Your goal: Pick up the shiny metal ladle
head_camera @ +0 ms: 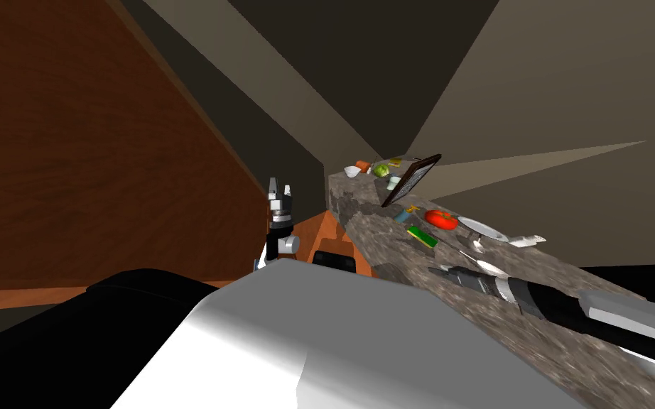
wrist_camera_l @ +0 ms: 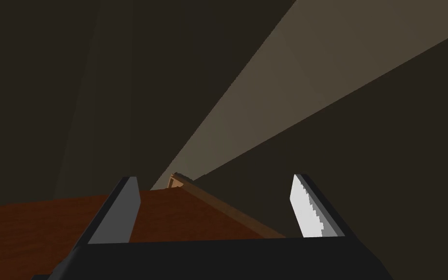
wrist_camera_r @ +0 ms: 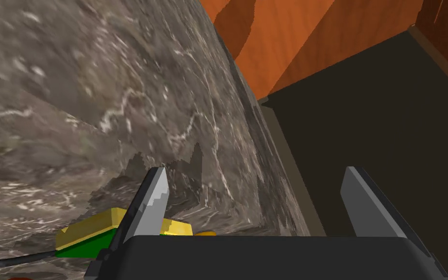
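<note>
R gripper (wrist_camera_r: 254, 170) fingers apart over stone ctr (wrist_camera_r: 96, 97) by green-yellow box (wrist_camera_r: 87, 233), ladle (head_camera: 491, 268) near white dish (head_camera: 486, 229) beside tomato (head_camera: 441, 219); L gripper (wrist_camera_l: 214, 177) likewise spread.

The room is dim throughout: the walls (head_camera: 361, 64) are murky olive-brown, with one paler wedge of light (head_camera: 532, 167) slanting across the far right. The stone counter (head_camera: 404, 255) looks unevenly lit and the wood panel (head_camera: 70, 156) on the left evenly lit, both matte. A sawtoothed shadow crosses the counter by the right gripper (wrist_camera_r: 257, 172). The wide lens splays the walls toward the corners.
</note>
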